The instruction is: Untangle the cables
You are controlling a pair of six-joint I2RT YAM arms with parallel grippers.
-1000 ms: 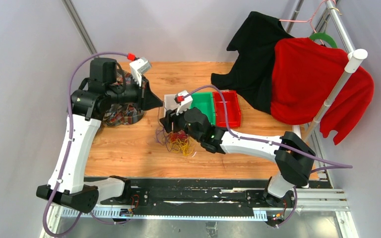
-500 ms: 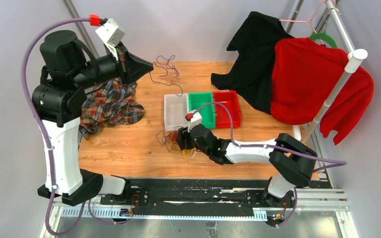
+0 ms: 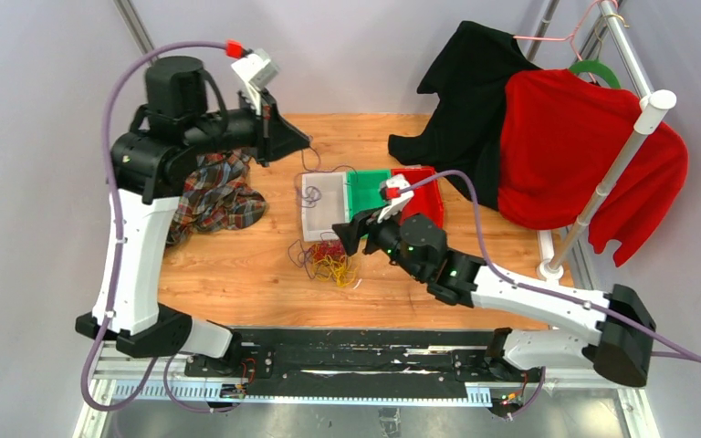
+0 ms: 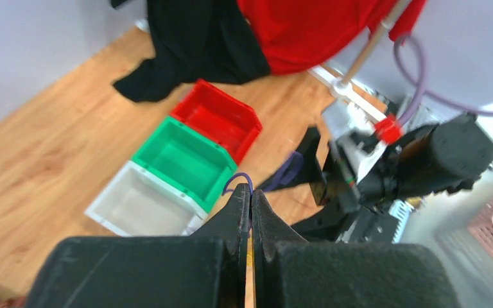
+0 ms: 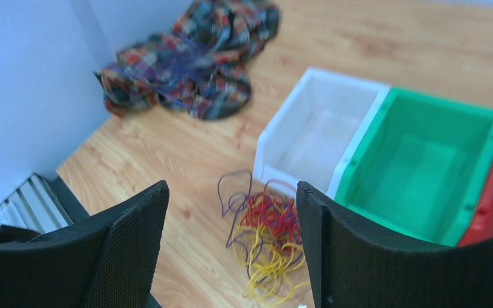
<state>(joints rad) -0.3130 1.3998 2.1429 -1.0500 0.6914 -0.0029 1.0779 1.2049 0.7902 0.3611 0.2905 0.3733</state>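
Note:
A tangle of dark red, yellow and purple cables (image 3: 330, 261) lies on the wooden table in front of the white bin (image 3: 311, 228). My left gripper (image 3: 299, 146) hangs high over the back of the table, shut on a single purple cable (image 3: 309, 168) that dangles toward the white bin. In the left wrist view a loop of that purple cable (image 4: 244, 179) pokes out past the shut left gripper (image 4: 251, 192). My right gripper (image 3: 342, 239) hovers just right of the tangle, open and holding nothing. Between the spread fingers of the right gripper (image 5: 231, 192) the cables (image 5: 269, 237) lie on the table below.
White, green (image 3: 370, 190) and red (image 3: 422, 208) bins stand side by side mid-table. A plaid cloth (image 3: 214, 196) lies crumpled at the left, under the left arm. Black and red garments (image 3: 557, 146) hang on a rack at the back right.
The left gripper, which pulled a purple cable up and away, has come down and right toward the white bin. The right gripper lifted off the tangle, backed away to the right and opened wider.

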